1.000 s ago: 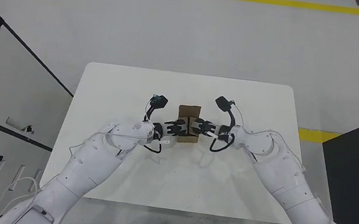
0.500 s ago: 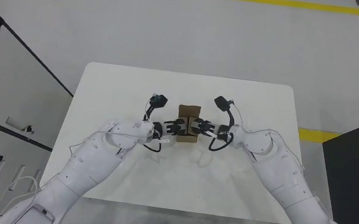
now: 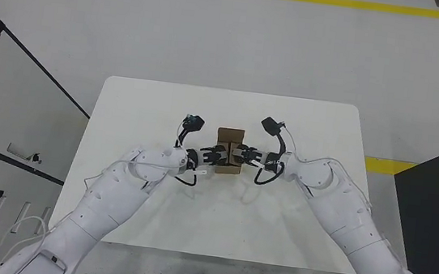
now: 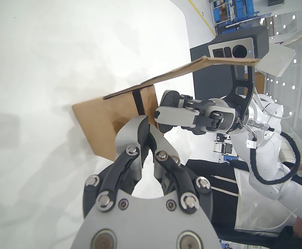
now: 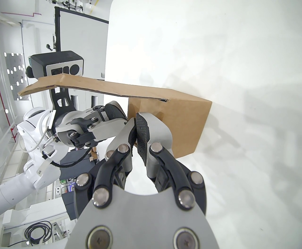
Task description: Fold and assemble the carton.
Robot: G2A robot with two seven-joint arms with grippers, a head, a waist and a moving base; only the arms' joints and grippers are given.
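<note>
Carton (image 3: 230, 148) sits near the middle of the white bench (image 3: 299, 228), its open end turned upward; the two hands meet at that end, the left hand (image 3: 211, 157) on one side and the right hand (image 3: 244, 155) on the other, so the box lies straight ahead of both and between them; neither arm is clearly nearer. In the left wrist view the left hand (image 4: 146, 123) is shut on nothing, its fingertips pressing on the folded-in side flap at the mouth of the carton (image 4: 106, 125); in the right wrist view the right hand (image 5: 136, 126) is likewise shut empty, its fingertips pressing on the other side flap; each seems to press a side flap down, though the flaps themselves are mostly hidden by the fingers. A long top flap (image 4: 200, 64) stands up from the far wall, beyond both hands, not yet folded down; the same flap (image 5: 94, 87) shows a crease along its root. Judging from this, the end is only partly closed; the coming move likely turns on the hands leaving the folded-in side flaps and going to that top flap.
</note>
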